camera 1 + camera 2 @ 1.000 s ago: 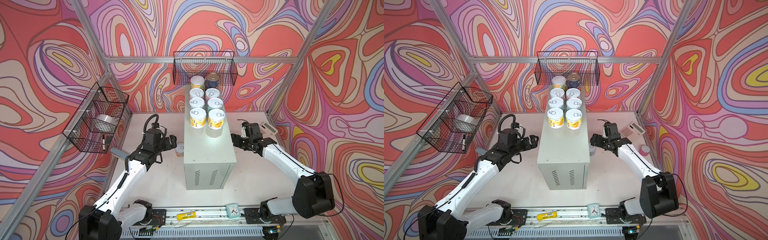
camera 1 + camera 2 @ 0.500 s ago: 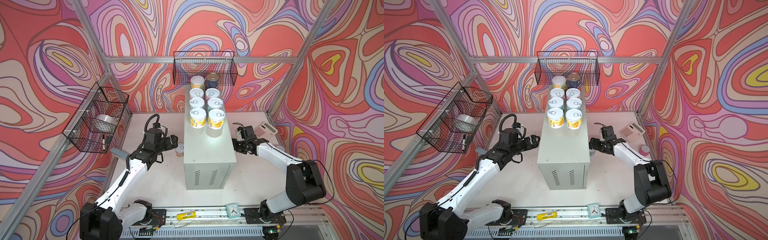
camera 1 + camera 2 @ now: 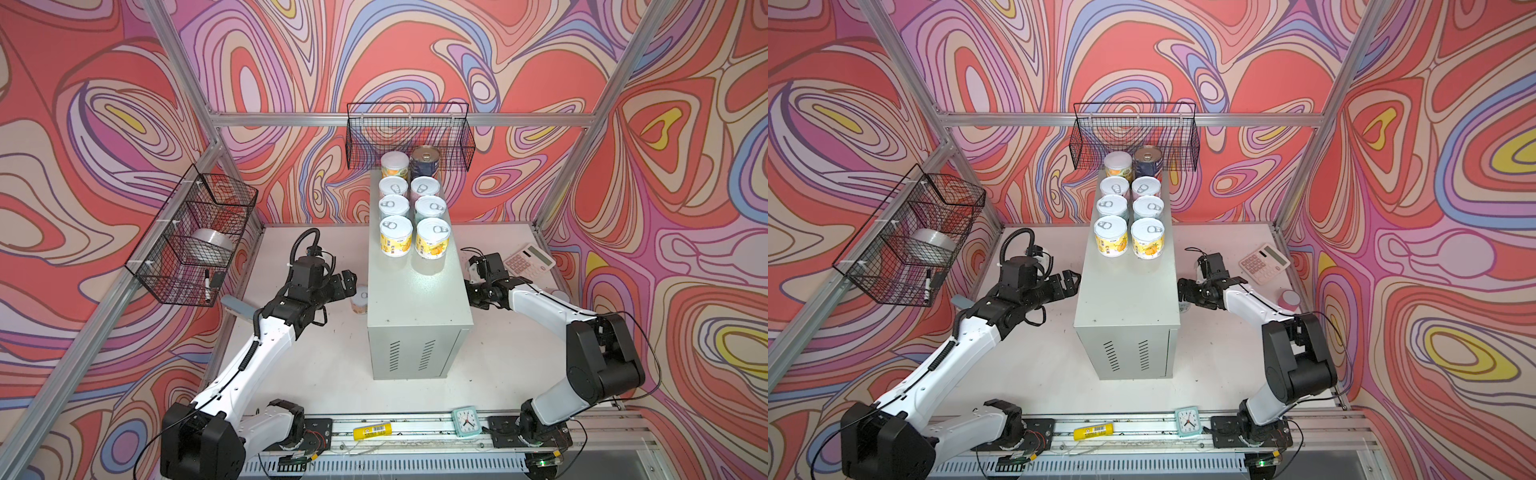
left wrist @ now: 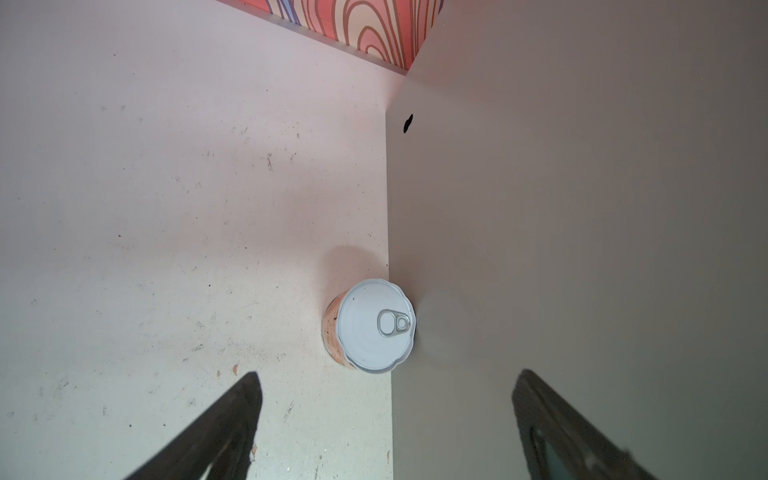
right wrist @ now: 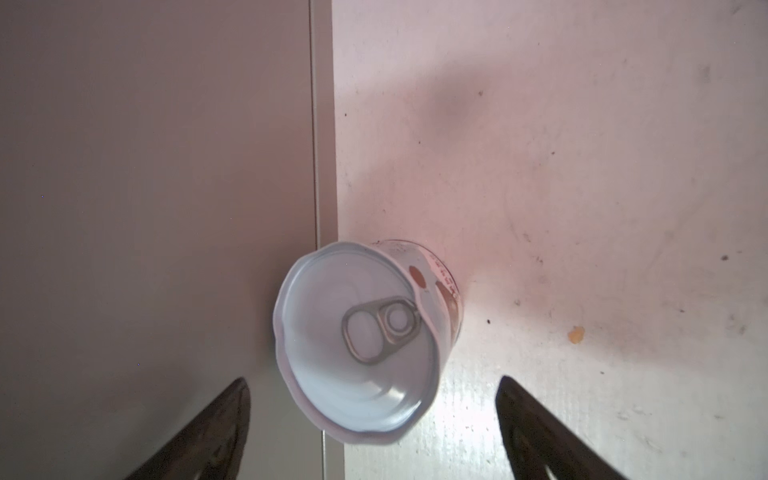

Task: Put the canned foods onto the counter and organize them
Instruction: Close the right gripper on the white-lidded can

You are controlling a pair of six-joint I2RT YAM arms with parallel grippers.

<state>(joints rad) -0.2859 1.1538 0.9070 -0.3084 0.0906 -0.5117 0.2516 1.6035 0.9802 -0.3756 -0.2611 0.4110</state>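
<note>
1. My left pincer (image 3: 346, 284) is spread wide and empty, near a tin (image 4: 374, 326) standing on the table (image 3: 332, 365) against the counter's (image 3: 415, 299) left side.
2. My right pincer (image 3: 1185, 292) is spread too, empty, over a second tin (image 5: 357, 345), dented, touching the counter's right side.
3. Eight tins (image 3: 430, 205) stand paired at the counter's far end.

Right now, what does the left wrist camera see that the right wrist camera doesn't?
Only the left wrist view: a strip of swirly wall and an orange-labelled can, ahead of the open left gripper. Only the right wrist view: a pale-labelled can, near the open right gripper. Both: a can upright against the grey counter on the white tabletop.
</note>
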